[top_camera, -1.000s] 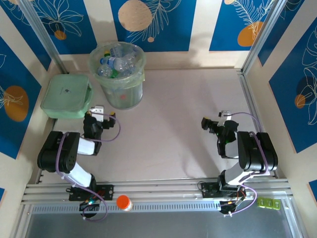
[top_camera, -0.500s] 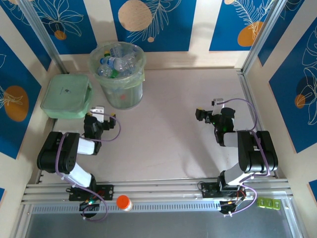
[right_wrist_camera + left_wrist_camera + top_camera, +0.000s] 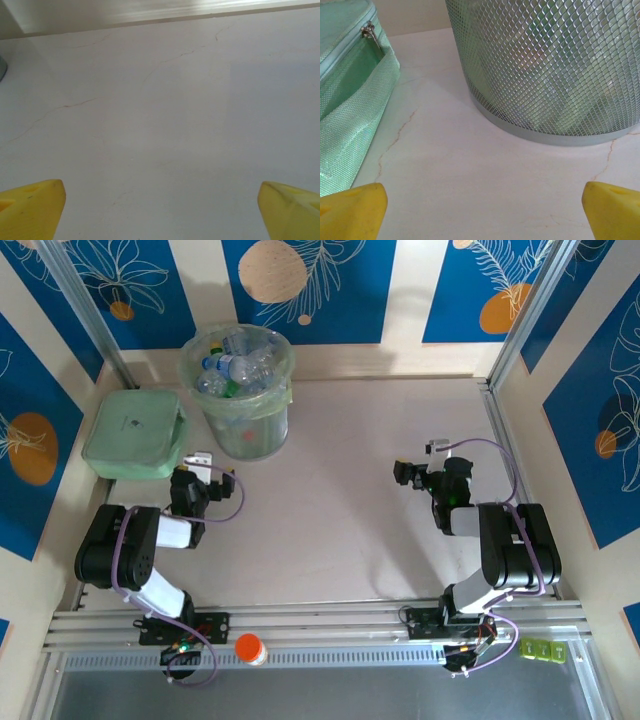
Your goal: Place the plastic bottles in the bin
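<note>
at the far left corner of the worktop, the bin stands heaped with the plastic bottles, mostly clear ones with blue caps and a touch of green among them, all inside its rim. just beside it, along the left edge, lies a flat green lidded box. the left gripper sits near the left edge, facing the bin's mesh wall and the box's zipped side, its yellow fingertips spread wide with nothing between them. the right gripper is over bare surface toward the right edge, well apart from the bin, its jaws likewise wide apart and empty. an orange-capped item rests on the rail at the near edge, just right of the left arm's base.
</note>
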{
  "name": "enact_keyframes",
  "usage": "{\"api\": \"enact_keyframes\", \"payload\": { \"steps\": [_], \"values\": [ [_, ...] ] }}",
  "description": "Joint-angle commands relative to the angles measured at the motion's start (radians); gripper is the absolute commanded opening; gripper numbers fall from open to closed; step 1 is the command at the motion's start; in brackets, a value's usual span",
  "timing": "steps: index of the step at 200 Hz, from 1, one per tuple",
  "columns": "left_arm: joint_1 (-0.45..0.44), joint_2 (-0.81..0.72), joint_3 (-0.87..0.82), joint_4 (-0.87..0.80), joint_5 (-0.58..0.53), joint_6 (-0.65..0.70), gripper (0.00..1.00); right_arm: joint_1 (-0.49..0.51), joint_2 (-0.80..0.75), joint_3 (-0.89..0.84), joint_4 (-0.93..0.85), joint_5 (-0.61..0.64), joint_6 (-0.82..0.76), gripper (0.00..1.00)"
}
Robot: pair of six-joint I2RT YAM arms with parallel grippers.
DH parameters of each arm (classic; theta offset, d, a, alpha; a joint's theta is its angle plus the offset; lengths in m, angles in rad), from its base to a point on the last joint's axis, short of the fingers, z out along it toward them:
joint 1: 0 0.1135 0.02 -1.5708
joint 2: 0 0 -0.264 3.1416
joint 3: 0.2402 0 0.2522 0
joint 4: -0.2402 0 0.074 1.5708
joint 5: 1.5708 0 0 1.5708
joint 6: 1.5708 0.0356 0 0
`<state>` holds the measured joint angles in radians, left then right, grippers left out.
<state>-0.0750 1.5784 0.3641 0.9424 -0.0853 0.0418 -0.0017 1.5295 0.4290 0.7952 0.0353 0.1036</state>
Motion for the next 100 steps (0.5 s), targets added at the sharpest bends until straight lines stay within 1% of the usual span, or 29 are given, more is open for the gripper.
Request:
{"api": "enact_keyframes", "payload": {
  "steps": [1,22,43,100],
  "values": [
    [0.004,-0.010,0.018,-0.010,0.016,0.001,0.99,0.002,-0.009,-0.010,0.004,0.011,-0.018,0.99],
    [0.003,-0.010,0.018,-0.011,0.015,0.003,0.99,0.004,-0.008,-0.009,0.007,0.019,-0.019,0.99],
    [0.003,-0.011,0.016,-0.010,0.015,0.003,0.99,-0.011,-0.008,-0.008,0.003,-0.012,-0.010,0.99],
    [0.003,-0.014,0.010,-0.001,0.012,0.004,0.99,-0.011,-0.008,-0.008,0.003,-0.012,-0.010,0.99]
  ]
}}
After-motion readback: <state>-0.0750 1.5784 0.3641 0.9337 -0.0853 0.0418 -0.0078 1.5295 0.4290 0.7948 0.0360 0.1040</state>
